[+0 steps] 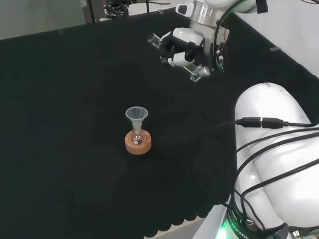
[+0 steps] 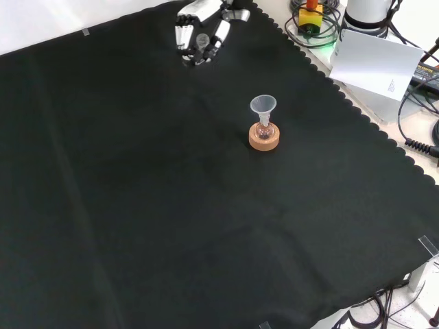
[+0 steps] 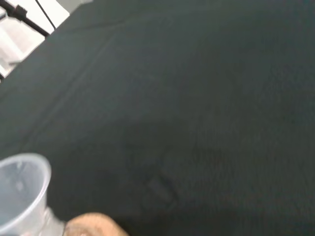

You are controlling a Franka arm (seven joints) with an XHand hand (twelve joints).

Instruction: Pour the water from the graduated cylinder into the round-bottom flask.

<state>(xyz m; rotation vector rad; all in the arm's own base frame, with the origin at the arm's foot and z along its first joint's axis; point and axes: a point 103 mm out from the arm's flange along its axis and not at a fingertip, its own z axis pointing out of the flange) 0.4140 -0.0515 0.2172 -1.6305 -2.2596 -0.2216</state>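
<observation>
A small round-bottom flask stands on a cork ring in the middle of the cloth, with a clear funnel in its neck. The front view shows the same funnel, flask and cork ring. The hand hangs above the cloth, up and to the right of the flask in the head view. Its fingers are curled round a clear graduated cylinder, which lies tilted across the palm. In the front view the hand is at the top, well apart from the flask. Close to the wrist camera are the funnel and the cork ring.
The arm's white links take up the right of the head view. Beyond the cloth's scalloped edge in the front view are a white sheet, cables and a yellow object. Black cloth spreads wide around the flask.
</observation>
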